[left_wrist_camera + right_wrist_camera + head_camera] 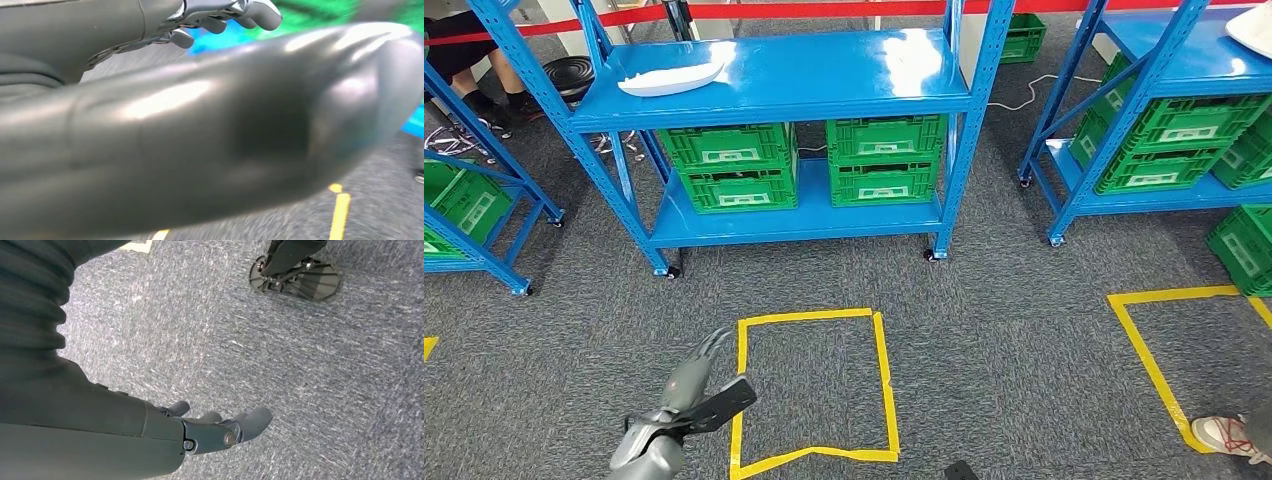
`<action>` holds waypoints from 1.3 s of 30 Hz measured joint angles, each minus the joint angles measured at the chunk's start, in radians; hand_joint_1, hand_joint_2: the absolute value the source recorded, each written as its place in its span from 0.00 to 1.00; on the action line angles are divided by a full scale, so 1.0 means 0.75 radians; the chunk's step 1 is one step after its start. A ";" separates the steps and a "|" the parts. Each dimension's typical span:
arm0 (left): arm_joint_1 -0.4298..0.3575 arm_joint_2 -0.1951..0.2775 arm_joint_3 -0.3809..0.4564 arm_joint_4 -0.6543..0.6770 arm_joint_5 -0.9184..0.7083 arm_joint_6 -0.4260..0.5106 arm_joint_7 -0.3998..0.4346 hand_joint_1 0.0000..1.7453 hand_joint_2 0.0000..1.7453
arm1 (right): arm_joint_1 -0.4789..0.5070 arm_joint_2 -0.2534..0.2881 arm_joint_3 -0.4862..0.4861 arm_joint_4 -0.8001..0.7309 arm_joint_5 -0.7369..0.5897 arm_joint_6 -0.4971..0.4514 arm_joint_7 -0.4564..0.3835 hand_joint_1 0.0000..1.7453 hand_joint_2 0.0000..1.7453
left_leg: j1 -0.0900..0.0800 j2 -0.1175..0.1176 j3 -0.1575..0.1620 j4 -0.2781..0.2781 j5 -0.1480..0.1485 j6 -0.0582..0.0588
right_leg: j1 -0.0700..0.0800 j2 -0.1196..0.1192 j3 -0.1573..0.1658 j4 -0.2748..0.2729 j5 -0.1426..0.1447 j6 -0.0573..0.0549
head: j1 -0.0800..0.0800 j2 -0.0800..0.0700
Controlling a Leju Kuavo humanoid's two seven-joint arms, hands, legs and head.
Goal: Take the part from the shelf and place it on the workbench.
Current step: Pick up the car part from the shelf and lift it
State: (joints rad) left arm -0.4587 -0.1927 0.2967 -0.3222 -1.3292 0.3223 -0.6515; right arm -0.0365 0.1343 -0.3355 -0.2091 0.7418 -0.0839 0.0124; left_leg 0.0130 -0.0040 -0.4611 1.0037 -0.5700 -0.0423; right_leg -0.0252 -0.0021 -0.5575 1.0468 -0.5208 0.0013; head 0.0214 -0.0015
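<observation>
Currently the white part [671, 78] lies on the far blue shelf's [824, 80] top-left deck; left hand [686, 385] (near-left, over carpet) and right hand [220, 432] both empty, fingers loosely apart.

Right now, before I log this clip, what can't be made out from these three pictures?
- Head view: the left hand reaches over the carpet; whether it is empty isn't clear from behind.
- Left wrist view: a blurred thumb covers most of the frame.
- Head view: the white part lies on the blue shelf; its details are too small.
- Head view: the shoe is cut off by the edge.
</observation>
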 joint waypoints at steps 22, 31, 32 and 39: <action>-0.089 -0.033 -0.662 -0.354 0.245 -0.118 0.052 0.00 0.00 | -0.004 0.001 -0.037 0.009 0.069 0.005 -0.005 0.00 1.00 | -0.001 0.001 -0.002 0.002 0.000 0.002 | 0.000 0.002 -0.001 0.000 0.002 0.003 | 0.000 0.000; -0.118 -0.006 -0.802 -0.482 0.304 -0.181 0.112 0.00 0.00 | -0.006 0.001 -0.038 0.010 0.100 0.017 -0.005 0.00 1.00 | -0.001 0.001 -0.003 0.003 0.000 0.002 | 0.000 0.002 -0.001 0.000 0.002 0.004 | 0.000 0.000; -0.124 -0.001 -0.821 -0.516 0.310 -0.199 0.125 0.00 0.00 | -0.006 0.001 -0.038 0.010 0.105 0.019 -0.005 0.00 1.00 | -0.001 0.001 -0.003 0.003 0.000 0.002 | 0.000 0.002 -0.001 0.000 0.002 0.004 | 0.000 0.000; -0.131 0.007 -0.850 -0.569 0.317 -0.223 0.144 0.00 0.00 | -0.007 0.001 -0.038 0.010 0.113 0.023 -0.005 0.00 1.00 | -0.001 0.001 -0.003 0.003 0.001 0.002 | 0.000 0.002 -0.001 0.000 0.003 0.004 | 0.000 0.000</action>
State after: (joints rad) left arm -0.5568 -0.1878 -0.3404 -0.7491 -1.0918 0.1548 -0.5432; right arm -0.0419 0.1347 -0.3639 -0.2018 0.8265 -0.0670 0.0084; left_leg 0.0122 -0.0030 -0.4633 1.0058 -0.5695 -0.0409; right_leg -0.0252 -0.0007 -0.5580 1.0466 -0.5189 0.0044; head 0.0214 -0.0015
